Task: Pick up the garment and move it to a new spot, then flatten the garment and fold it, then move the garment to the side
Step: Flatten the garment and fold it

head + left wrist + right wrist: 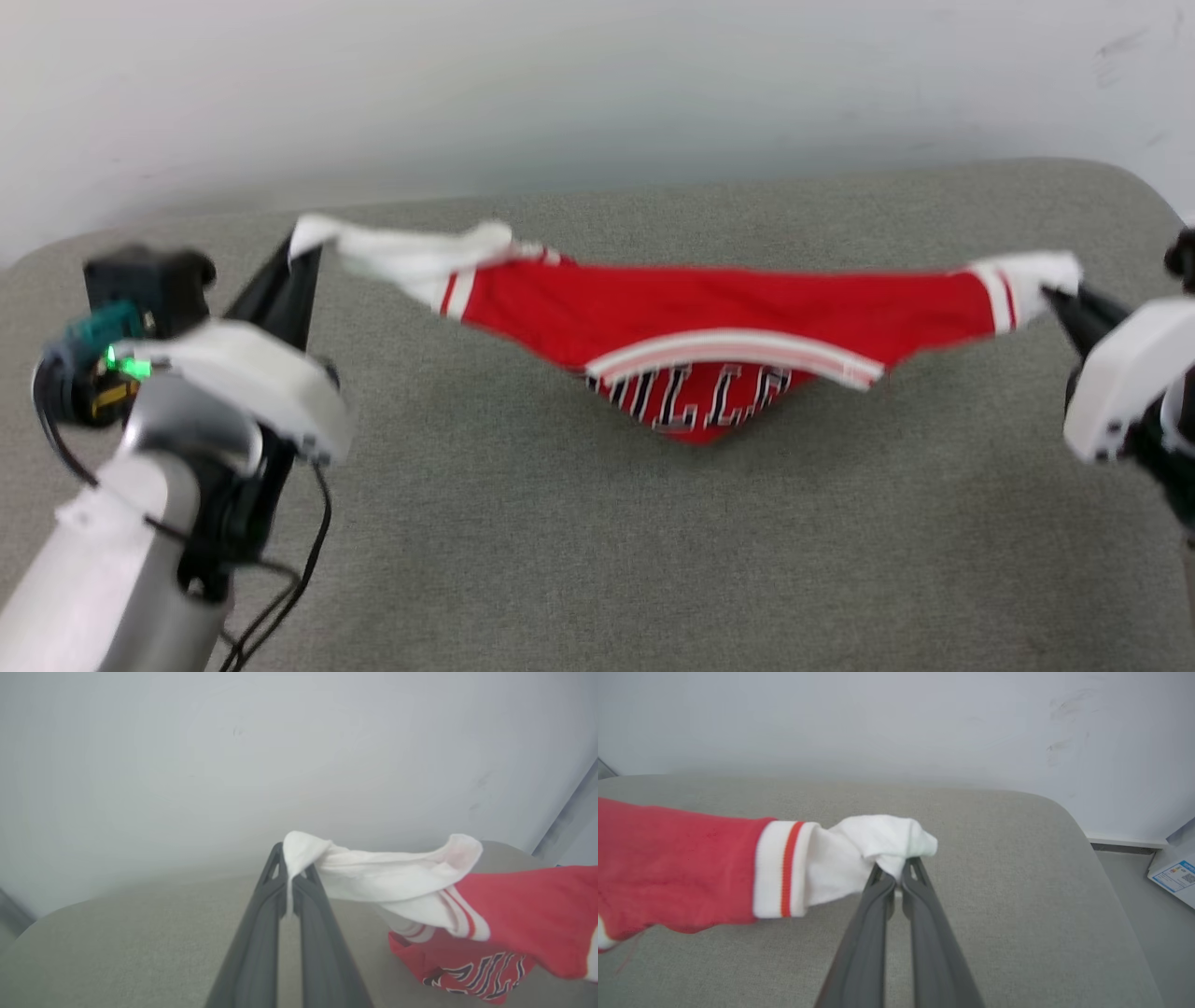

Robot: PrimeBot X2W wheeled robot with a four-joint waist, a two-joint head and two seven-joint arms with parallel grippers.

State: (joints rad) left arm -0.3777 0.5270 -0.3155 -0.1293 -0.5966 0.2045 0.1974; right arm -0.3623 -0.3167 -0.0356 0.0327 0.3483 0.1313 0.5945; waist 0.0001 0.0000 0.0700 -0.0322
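The garment (709,313), a red jersey with white striped sleeve ends and black lettering, hangs stretched between my two grippers above the grey table (597,560). My left gripper (301,250) is shut on the white left sleeve end (355,872). At the far right, my right gripper (1053,295) is shut on the other white sleeve end (878,844). The jersey's middle sags down, and its lettered part (695,392) is the lowest point. In the left wrist view the lettered fabric (476,975) droops to the table.
A pale wall (597,84) runs behind the table's rounded far edge. A white box with a blue label (1176,875) lies on the floor beyond the table's right edge.
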